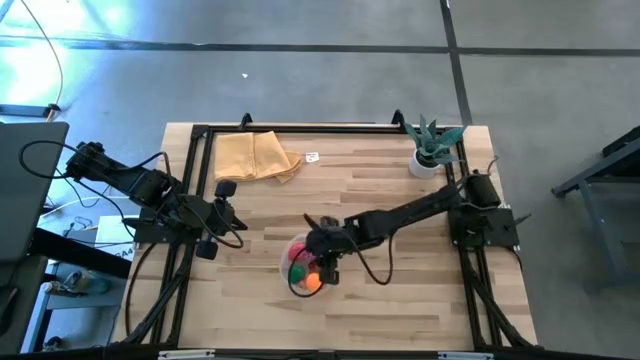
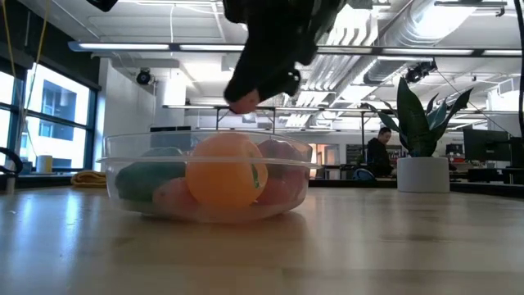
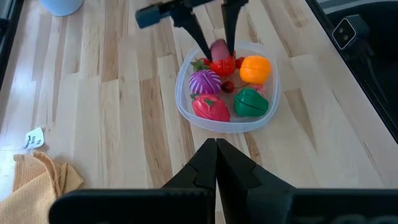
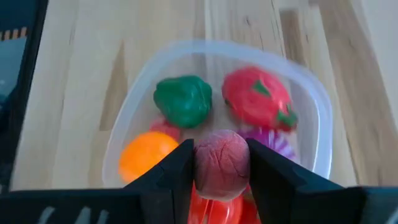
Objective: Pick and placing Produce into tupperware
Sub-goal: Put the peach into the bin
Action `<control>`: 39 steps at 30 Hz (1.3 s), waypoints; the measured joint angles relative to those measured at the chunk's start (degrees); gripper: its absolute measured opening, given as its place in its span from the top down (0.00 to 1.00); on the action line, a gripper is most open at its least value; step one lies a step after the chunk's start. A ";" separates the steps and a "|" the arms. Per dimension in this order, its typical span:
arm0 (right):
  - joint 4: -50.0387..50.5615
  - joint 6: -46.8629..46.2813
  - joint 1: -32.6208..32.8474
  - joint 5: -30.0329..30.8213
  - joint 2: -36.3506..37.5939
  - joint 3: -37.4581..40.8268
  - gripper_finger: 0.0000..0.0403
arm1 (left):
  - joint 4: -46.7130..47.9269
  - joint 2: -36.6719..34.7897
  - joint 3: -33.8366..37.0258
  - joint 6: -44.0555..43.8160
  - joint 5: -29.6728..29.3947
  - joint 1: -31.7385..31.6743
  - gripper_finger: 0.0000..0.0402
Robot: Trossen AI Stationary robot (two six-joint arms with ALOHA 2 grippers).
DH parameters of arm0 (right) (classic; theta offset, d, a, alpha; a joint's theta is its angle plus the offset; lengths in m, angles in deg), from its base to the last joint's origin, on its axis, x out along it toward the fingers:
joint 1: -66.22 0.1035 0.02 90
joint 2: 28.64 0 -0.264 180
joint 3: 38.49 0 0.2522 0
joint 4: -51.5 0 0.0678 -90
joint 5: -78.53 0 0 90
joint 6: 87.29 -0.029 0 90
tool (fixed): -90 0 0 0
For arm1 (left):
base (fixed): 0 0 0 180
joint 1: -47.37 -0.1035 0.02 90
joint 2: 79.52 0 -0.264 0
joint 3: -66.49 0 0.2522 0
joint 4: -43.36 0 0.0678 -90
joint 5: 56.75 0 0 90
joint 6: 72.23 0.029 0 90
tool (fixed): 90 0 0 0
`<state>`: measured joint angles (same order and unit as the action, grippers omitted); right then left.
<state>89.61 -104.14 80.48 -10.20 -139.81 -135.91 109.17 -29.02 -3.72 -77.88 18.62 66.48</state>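
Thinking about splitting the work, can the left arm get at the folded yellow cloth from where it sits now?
Probably yes: the left gripper, shut and empty, idles at the table's left, with bare wood between it and the cloth.

A folded yellow-tan cloth lies near the table's far edge, a small white tag beside it (print unreadable); a potted green plant occupies the far right corner

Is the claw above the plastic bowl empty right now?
No, the right gripper is shut on a dark pink toy fruit between its two fingers, just above the tupperware.
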 joint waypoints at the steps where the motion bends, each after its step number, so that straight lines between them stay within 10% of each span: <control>1: -1.01 1.54 0.00 0.18 -0.39 0.00 0.69 | 0.00 0.00 0.00 0.00 0.00 0.00 1.00; 39: -9.63 14.85 1.09 -0.85 -7.61 0.04 0.69 | -0.01 0.00 0.00 -0.02 0.00 0.01 1.00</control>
<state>79.99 -89.29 81.57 -11.05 -147.42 -135.86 109.16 -29.02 -3.72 -77.90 18.62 66.50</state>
